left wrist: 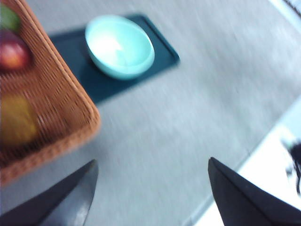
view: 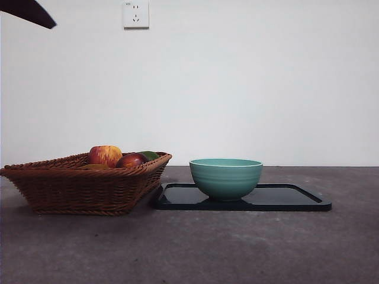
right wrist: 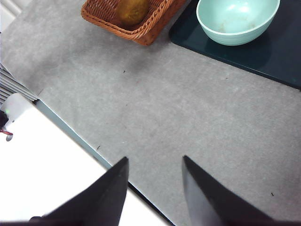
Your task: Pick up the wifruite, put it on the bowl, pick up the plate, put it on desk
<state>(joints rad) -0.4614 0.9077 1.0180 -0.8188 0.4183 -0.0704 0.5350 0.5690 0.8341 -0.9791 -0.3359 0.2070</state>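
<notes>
Jaws of both grippers spread and empty above the desk (right wrist: pixel 188 117), well apart from the wifruite (right wrist: pixel 132 10) in the basket (right wrist: pixel 150 28).

A staged test bench is suggested: a bare white wall (view: pixel 266 89), one socket (view: pixel 135 14) at upper left, a plain grey desk (view: pixel 237 248).

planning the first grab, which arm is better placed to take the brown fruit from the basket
Left, probably: its open gripper hovers beside the basket, brown fruit close. The right gripper hangs over the desk edge.
</notes>
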